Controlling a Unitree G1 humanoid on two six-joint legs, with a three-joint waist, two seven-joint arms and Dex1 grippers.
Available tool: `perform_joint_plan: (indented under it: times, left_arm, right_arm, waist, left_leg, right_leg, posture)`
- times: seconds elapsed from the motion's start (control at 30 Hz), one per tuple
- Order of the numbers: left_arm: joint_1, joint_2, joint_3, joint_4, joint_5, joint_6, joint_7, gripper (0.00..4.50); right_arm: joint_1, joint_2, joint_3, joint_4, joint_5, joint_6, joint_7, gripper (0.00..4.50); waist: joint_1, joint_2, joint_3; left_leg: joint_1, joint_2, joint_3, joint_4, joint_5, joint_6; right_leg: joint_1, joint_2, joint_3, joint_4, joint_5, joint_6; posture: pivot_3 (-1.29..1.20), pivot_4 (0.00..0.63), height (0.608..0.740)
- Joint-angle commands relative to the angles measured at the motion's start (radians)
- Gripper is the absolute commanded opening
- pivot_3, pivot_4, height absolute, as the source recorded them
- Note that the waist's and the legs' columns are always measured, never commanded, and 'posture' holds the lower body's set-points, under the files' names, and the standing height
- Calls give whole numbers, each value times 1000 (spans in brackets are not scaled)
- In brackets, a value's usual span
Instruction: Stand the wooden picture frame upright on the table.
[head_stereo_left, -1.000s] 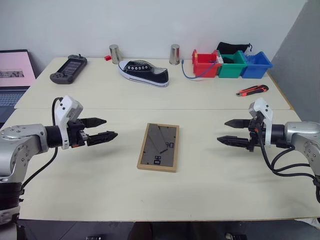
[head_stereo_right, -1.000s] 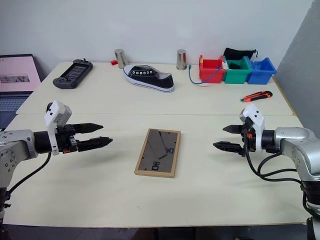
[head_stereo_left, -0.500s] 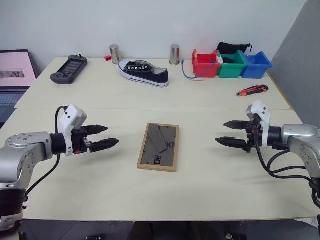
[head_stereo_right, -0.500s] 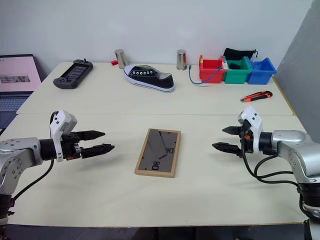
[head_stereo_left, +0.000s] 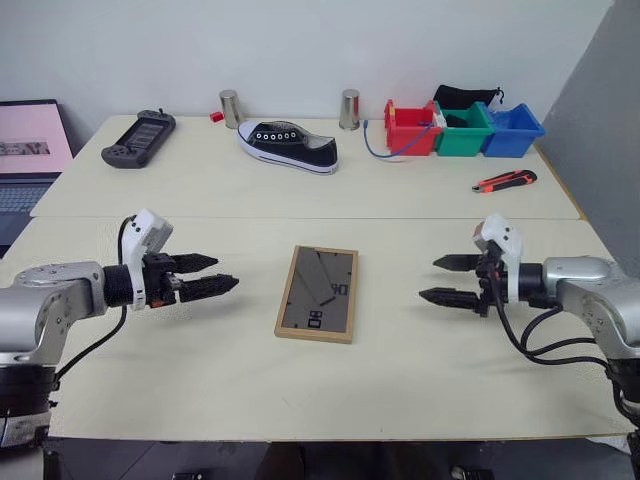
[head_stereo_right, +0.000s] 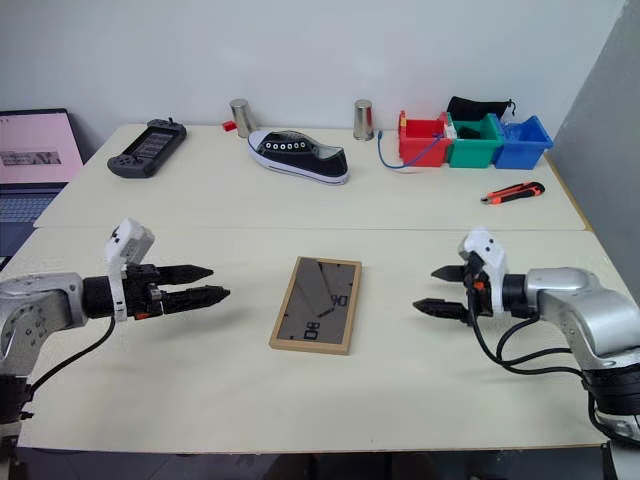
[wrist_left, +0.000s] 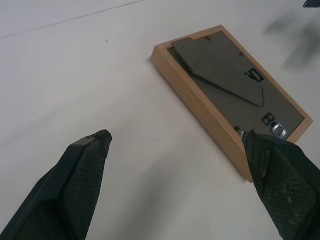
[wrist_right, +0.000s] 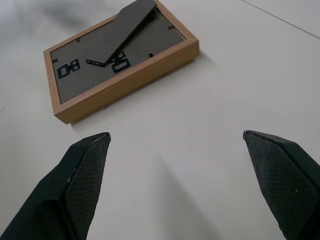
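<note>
From the head camera, the wooden picture frame (head_stereo_left: 317, 294) lay flat and face down on the near half of the pale cream bench (head_stereo_left: 300, 390), just on the near side of the seam across its middle. It was a small rectangle of light wood with a dark grey, matte back panel, on which a wedge-shaped stand flap and small black clips showed. The left gripper (head_stereo_left: 222, 275) hovered to the left of the frame, its two black tapered fingers spread apart, holding nothing and pointing toward the frame. The right gripper (head_stereo_left: 430, 279) hovered to the right of the frame, fingers likewise parted and empty, pointing inward. The frame sat between the two, apart from both. On the far half of the bench stood a black-and-white sneaker (head_stereo_left: 286, 145), a black handheld console (head_stereo_left: 137, 138), two metal cups (head_stereo_left: 229, 107), red, green and blue bins (head_stereo_left: 463, 129) and an orange utility knife (head_stereo_left: 504, 181).

In the left wrist view, the gripper's two fingers (wrist_left: 80, 172), faced with a fine cross-hatched grip texture, stood wide apart over bare bench, the frame ahead of them with one wooden edge near one fingertip, untouched.

In the right wrist view, the textured fingers (wrist_right: 82, 170) were again wide apart, and the frame lay ahead of them, clear of both, its smooth wooden side facing the camera.
</note>
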Motion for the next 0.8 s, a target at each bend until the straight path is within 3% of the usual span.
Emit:
perform_joint_plan:
  times: [0.03, 0.2, 0.37, 0.8]
  left_arm:
    - [-75, -25, -14, 46, -67, 128, -14, 4463]
    - [-137, -58, -58, 130, -72, 221, -18, 4463]
    - [-146, -54, -140, 164, -37, 204, -77, 4463]
    - [-235, -120, -197, 260, 1, 197, -93, 4500]
  right_arm:
    - [-36, 2, 15, -18, 14, 4, 36, 4500]
    - [-54, 12, 40, -12, 35, 56, 65, 4500]
    - [-89, 19, 74, 61, 21, 112, 81, 4500]
    - [-149, 150, 98, 108, 33, 371, -52, 1182]
  waist:
    - [0, 0, 0]
    - [0, 0, 0]
    - [-3, 0, 0]
    - [-6, 0, 0]
  left_leg:
    - [0, 0, 0, 1, 0, 0]
    - [-1, 0, -1, 6, 0, 0]
    - [-1, 0, -1, 11, 0, 0]
    - [0, 0, -2, 12, 0, 0]
  right_leg:
    - [0, 0, 0, 0, 0, 0]
    - [1, 1, -1, 3, 0, 0]
    - [1, 1, -1, 8, 0, 0]
    - [-1, 1, -1, 13, 0, 0]
  posture:
    - [0, 150, 740]
    - [0, 150, 740]
    - [0, 150, 740]
    - [0, 150, 740]
